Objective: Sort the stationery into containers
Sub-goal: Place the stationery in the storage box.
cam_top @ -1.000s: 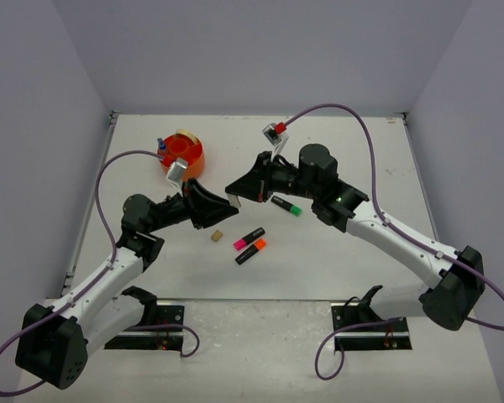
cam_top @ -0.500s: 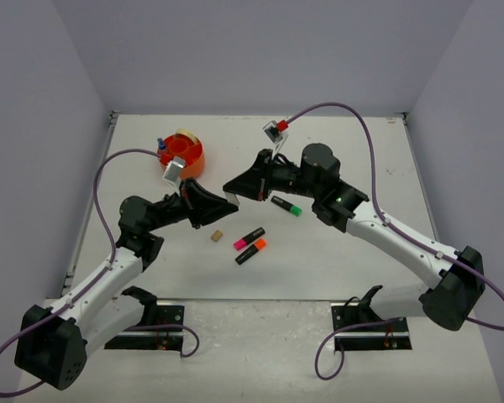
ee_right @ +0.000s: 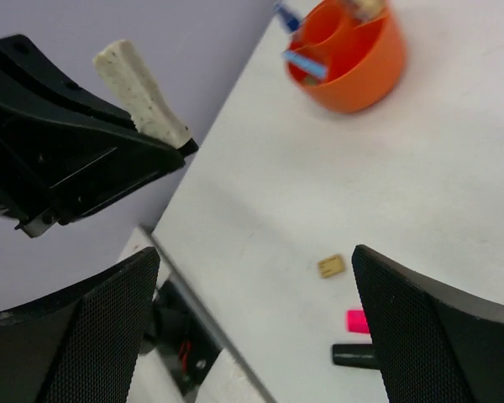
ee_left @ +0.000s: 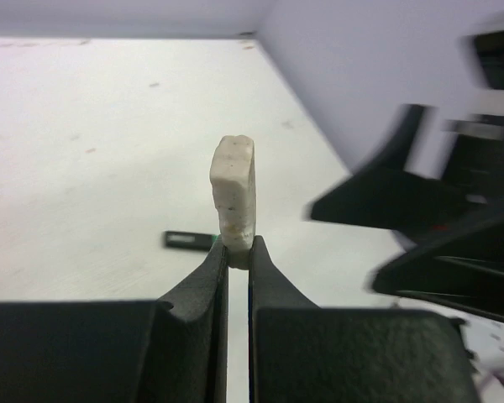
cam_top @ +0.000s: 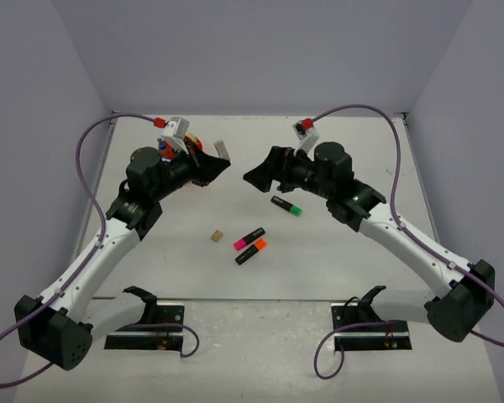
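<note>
1. L tool (ee_left: 239, 250) is pinched tight on a white speckled eraser (ee_left: 233, 189). It grips only the bottom end, and most of the eraser sticks out past the tips.
2. R tool (ee_right: 256, 248) stands wide w/ nothing in it. It hangs just across from the L tool, and both are up off the surface (cam_top: 344, 252).
3. Orange tub (ee_right: 361, 80) sits at the far left, just beside the L tool. The top view hides most of it behind the L arm. Some blue bits lie in its compartments.
4. Loose on the surface: green-end highlighter (cam_top: 286, 206) below the R tool, pink (cam_top: 249, 238) and orange (cam_top: 252, 252) highlighters side by side near centre, and a small tan block (cam_top: 217, 237) just left of them.
5. Step in hand, prob.: carry the eraser over the tub and drop it in a compartment.
6. Risk: the end-only grip could let the eraser pivot or slip out on a quick swing, so it lands back on the surface.
7. Risk: the tools are close and the R fingers are spread wide. If either arm swings toward the other, they could clash and knock the eraser loose.
8. Risk: a release over the rim or a divider could bounce the eraser out or into the wrong section. Can't tell which section is meant.
9. Risk: the tub looks light, so a low pass by the L arm could shove or tip it.
</note>
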### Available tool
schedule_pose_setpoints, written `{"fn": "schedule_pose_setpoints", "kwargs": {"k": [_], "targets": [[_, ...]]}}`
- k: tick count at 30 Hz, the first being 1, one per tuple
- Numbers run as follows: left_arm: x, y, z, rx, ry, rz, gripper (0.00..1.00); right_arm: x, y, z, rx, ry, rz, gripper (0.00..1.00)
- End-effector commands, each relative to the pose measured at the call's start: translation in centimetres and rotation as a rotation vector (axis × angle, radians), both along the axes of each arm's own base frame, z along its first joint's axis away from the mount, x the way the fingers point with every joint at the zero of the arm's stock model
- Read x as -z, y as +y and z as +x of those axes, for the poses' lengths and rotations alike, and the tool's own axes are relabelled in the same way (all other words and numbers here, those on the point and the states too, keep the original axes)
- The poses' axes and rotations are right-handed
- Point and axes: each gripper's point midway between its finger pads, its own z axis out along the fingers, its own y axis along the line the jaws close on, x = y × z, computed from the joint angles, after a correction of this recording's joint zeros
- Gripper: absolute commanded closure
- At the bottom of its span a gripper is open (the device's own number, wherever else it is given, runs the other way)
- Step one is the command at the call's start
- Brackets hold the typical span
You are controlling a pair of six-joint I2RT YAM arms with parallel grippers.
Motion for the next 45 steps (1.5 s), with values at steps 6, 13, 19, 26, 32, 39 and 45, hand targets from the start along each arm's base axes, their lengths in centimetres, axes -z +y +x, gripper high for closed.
{"fn": "schedule_pose_setpoints", "kwargs": {"k": [6,13,19,26,32,39,45], "targets": [[12.2,11.3,7.9,-0.469,0.374,0.876,1.00,-2.2,-9.0,-0.4,0.303,-0.166,-0.130,0.01],[13.3,13.3,12.9,-0.453,0.424,1.159,1.00,-0.5,-9.6,-1.2,0.287,-0.160,-0.163,0.01],[14.6,14.2,13.8,-0.414,0.460,1.245,1.00,-0.2,-10.1,-1.6,0.287,-0.169,-0.186,0.01],[16.3,13.6,13.9,-0.328,0.497,1.188,1.00,-0.2,-9.6,-1.5,0.267,-0.161,-0.183,0.01],[16.7,13.8,14.2,-0.336,0.493,1.196,0.98,0.0,-9.4,-1.6,0.258,-0.153,-0.183,0.01],[17.5,12.6,15.0,-0.297,0.511,1.167,0.94,0.3,-9.5,-1.6,0.260,-0.149,-0.190,0.01],[17.8,13.3,15.1,-0.332,0.522,1.192,0.89,0.6,-9.5,-1.7,0.253,-0.145,-0.193,0.01]]}}
